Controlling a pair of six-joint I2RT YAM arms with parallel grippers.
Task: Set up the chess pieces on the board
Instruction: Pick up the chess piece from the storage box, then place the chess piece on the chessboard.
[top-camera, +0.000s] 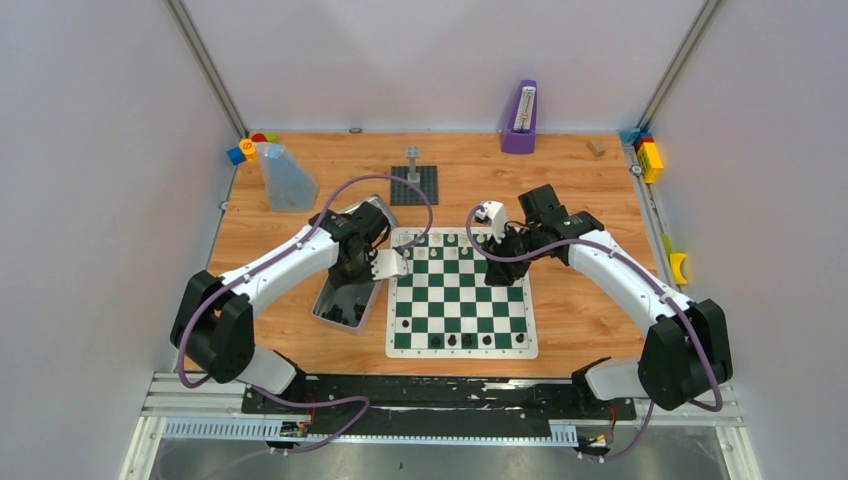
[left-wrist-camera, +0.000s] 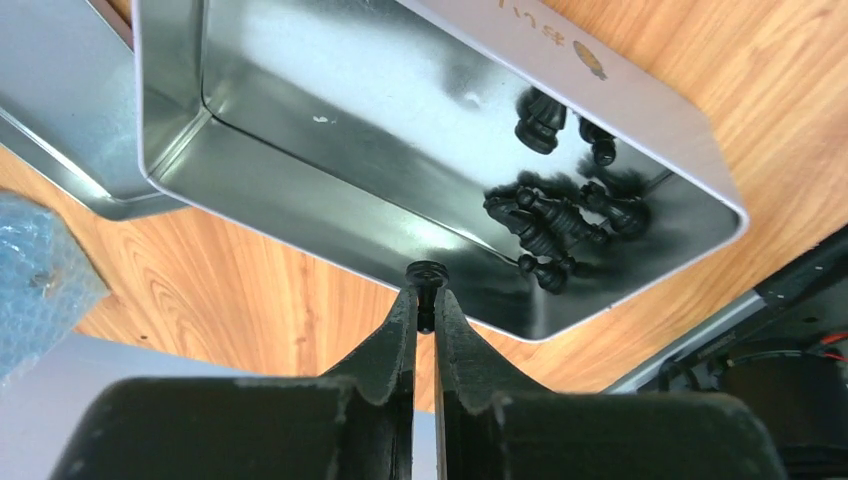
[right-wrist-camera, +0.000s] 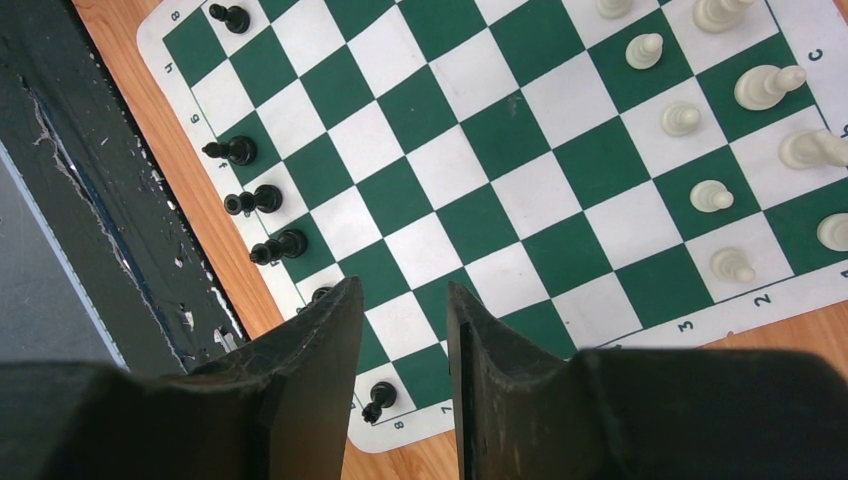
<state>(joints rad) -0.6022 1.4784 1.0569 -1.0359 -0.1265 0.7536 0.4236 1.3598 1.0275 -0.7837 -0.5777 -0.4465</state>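
The board lies mid-table. White chess pieces stand along its far rows and black ones along its near row. My left gripper hovers over the silver tin, shut on a small black piece at the fingertips. Several more black pieces lie in the tin. My right gripper hangs open over the board's right side with nothing between its fingers. Black pieces line one edge there and white pieces the other.
The tin's lid lies beside the tin. A grey brick tower on a dark baseplate stands behind the board. A clear blue bag, a purple object and coloured blocks sit along the back and right edges.
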